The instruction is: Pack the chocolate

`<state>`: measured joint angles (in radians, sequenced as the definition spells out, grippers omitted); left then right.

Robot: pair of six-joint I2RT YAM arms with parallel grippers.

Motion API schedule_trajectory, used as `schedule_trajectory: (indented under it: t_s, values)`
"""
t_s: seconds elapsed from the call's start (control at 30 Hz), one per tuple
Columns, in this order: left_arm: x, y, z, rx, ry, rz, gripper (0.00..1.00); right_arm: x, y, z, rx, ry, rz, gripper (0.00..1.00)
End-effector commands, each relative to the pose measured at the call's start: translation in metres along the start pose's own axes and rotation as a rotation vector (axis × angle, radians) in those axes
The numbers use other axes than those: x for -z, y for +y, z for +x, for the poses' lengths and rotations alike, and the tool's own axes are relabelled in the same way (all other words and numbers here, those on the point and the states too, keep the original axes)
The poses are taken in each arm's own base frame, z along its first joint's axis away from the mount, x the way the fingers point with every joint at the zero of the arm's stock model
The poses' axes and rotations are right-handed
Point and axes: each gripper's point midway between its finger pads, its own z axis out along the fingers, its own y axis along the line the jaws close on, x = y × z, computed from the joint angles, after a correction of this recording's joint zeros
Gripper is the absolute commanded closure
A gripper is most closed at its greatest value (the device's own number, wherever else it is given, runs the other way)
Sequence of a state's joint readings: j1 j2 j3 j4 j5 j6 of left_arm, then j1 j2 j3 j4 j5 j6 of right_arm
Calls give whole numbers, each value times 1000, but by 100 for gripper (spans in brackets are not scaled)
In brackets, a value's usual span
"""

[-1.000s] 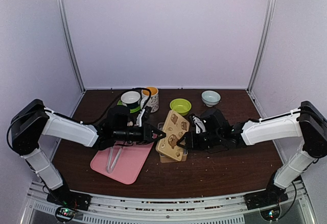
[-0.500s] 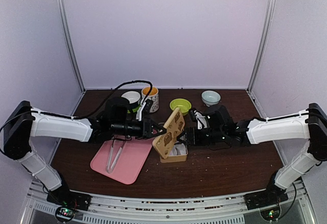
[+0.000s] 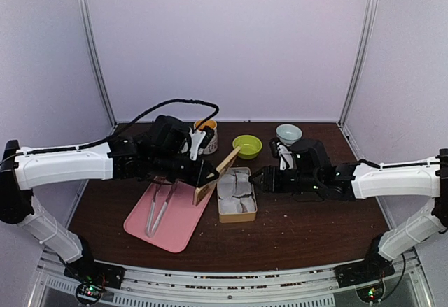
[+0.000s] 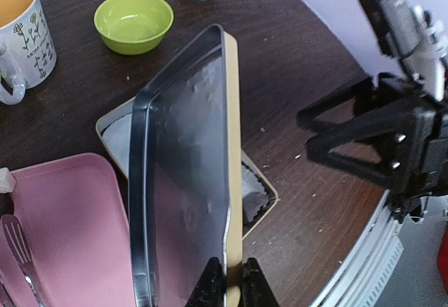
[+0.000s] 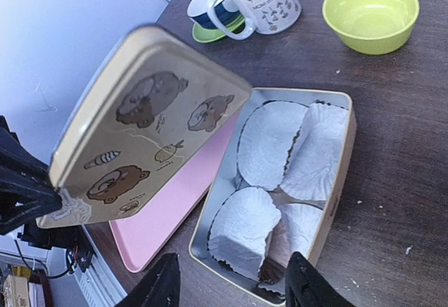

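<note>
While left pincer [image 4: 233,289] pinches the tilted lid [image 4: 189,174] between tin [image 5: 343,160] and pink tray [image 4: 63,237], right pincer [image 5: 231,282] stands spread.

Fixed view high behind looking down, wrist views close, all share tin lid [image 3: 216,175]

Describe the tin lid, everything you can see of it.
The lid is a rounded-rectangle cover, seemingly metal: cream outer face printed with brown bears, bare silvery inside, shallow rim. It is off the tin, held steeply tilted on edge between the tin and the pink tray. The left gripper is shut on its upper rim; nothing else visibly touches it.
</note>
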<state>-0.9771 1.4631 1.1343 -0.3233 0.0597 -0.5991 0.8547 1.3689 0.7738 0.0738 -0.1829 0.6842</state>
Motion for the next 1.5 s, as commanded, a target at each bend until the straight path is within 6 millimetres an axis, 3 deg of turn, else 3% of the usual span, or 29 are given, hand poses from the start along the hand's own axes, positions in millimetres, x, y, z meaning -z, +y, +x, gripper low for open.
schedule_trajectory:
  t_s: [0.0, 0.27, 0.67, 0.83, 1.07, 1.2, 1.33, 1.47]
  values:
    - [-23, 15, 12, -101, 25, -165, 89, 15, -34, -10, -67, -93, 121, 49]
    - [-71, 1, 33, -276, 96, -321, 89, 35, -58, -9, -110, -142, 171, 48]
    - [-101, -11, 57, -241, 158, -260, 85, 34, -66, 0, -127, -118, 177, 47]
    - [-80, -4, 44, -207, 108, -283, 81, 17, -51, 10, -140, -32, 110, 48]
    - [-38, 46, 34, -77, 70, -280, 71, -3, -20, 15, -118, 17, 48, 49]
    - [-20, 77, 43, 54, 67, -249, 62, -14, -2, 19, -96, 47, 23, 49]
    - [-4, 112, 60, 126, 114, -364, 54, -27, 22, 26, -73, 87, 5, 51]
    - [2, 134, 84, 160, 190, -448, 55, -36, 46, 36, -47, 114, -16, 54]
